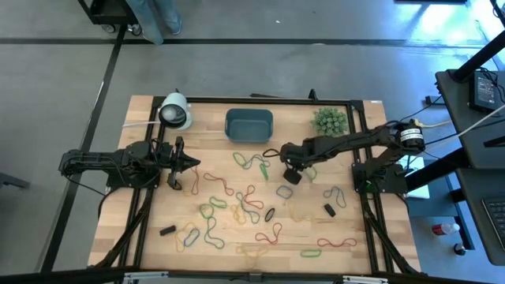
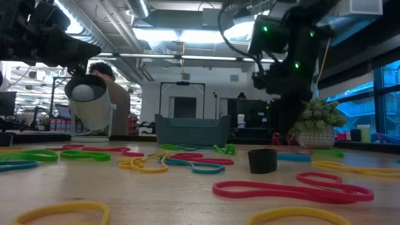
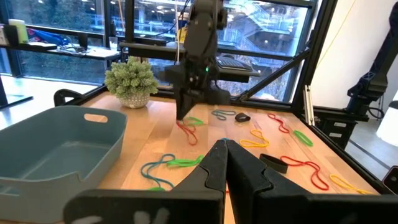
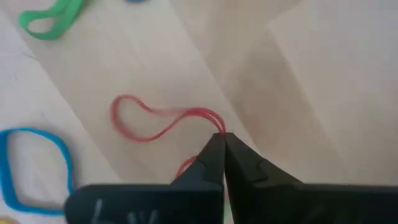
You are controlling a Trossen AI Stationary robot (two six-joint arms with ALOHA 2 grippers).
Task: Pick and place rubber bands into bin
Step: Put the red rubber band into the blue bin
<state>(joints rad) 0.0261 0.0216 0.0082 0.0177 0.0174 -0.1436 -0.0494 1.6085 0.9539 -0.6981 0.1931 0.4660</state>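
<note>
- At table centre, toward 2 o'clock: right gripper (image 1: 290,175), arm stretched in from the right edge, wrist pointing down, fingers closed on a red rubber band (image 4: 163,119) that trails onto the wood.
- At 9 o'clock: left gripper (image 1: 189,164), arm lying low and level along the left side, fingers (image 3: 239,167) pressed together, holding nothing.
- At 12 o'clock, near the far edge: bin (image 1: 249,125), teal, empty as far as the left wrist view shows.
- Centre through 6 o'clock: loose rubber bands (image 1: 237,207) scattered across the tabletop.
- At 1 o'clock: spiky green plant (image 1: 330,120), just beside the right arm.
- At 11 o'clock: white cylinder (image 1: 175,111).
- Open wood lies between bin and right gripper.
</note>
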